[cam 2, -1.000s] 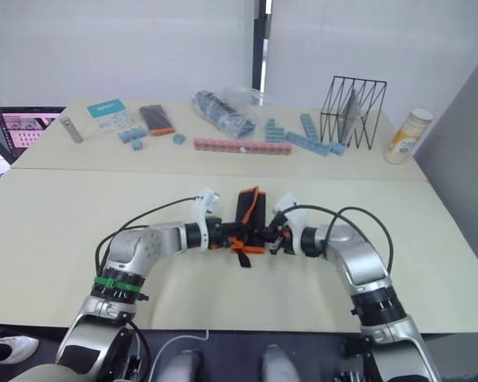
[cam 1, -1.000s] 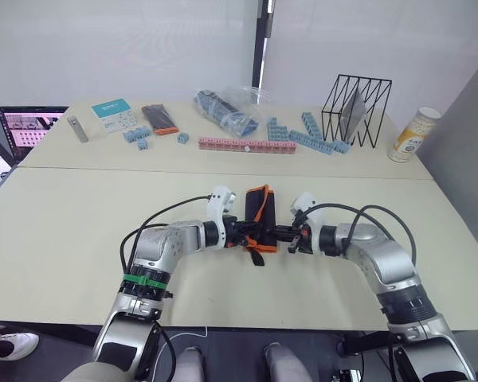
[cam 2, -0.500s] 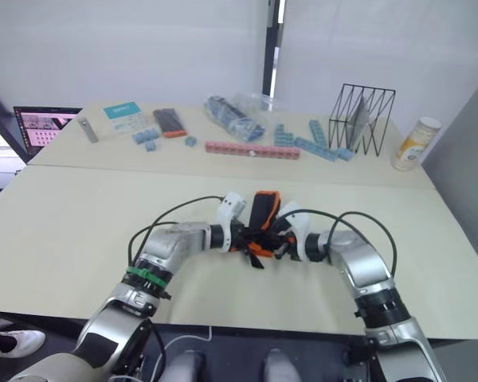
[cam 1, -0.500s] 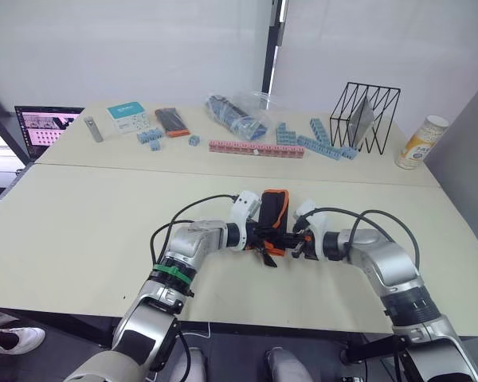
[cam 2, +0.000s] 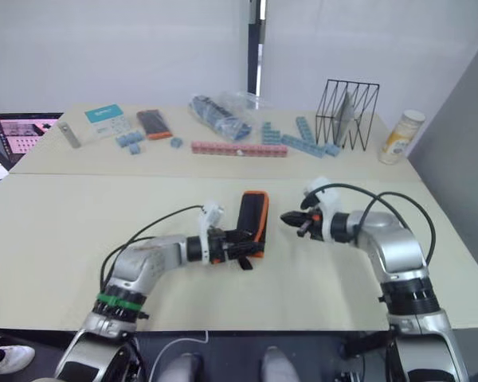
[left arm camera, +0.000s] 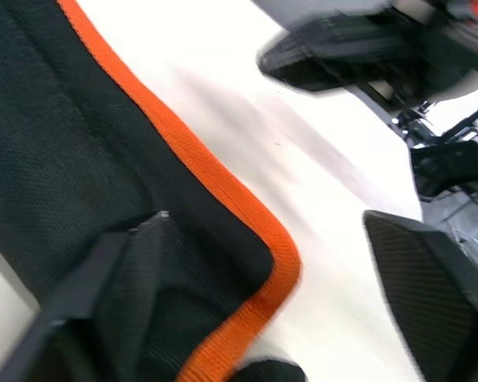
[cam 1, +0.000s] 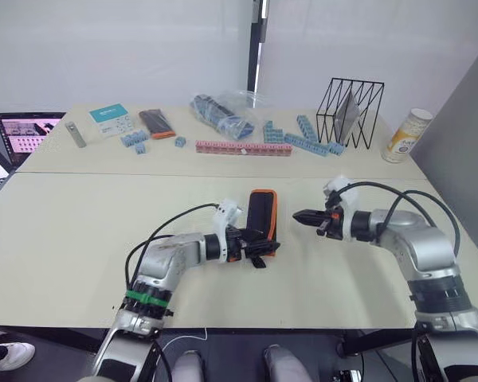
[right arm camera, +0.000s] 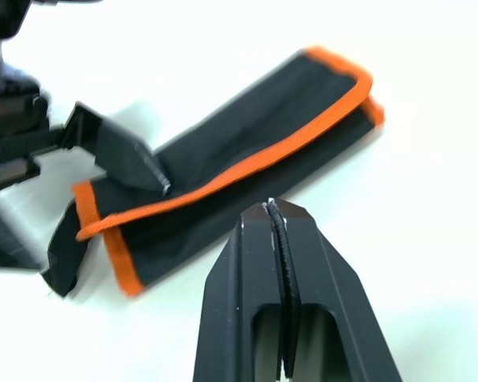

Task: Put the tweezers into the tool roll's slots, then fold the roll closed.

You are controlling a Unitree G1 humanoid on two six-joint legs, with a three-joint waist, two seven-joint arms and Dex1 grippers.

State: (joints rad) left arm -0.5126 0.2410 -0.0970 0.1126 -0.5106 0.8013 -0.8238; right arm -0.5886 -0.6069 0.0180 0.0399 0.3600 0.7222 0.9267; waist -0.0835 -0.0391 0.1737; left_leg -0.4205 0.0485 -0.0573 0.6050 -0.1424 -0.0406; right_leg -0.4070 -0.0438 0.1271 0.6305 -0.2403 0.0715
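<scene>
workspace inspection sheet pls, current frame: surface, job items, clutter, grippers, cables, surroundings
Surface: beige table, two tops butted together.
Job's things: tool roll folded shut in the middle of the table; tweezers: nothing seen.
Clutter: at the far side, blue blocks, pink block strip, plastic bag, wire rack, can, small black case.
Grippers: left gripper at the roll's near end, fingers spread; right gripper shut, empty, apart from the roll.
Cables: black cables looping over both arms.
Surroundings: laptop at left, white wall behind.
</scene>
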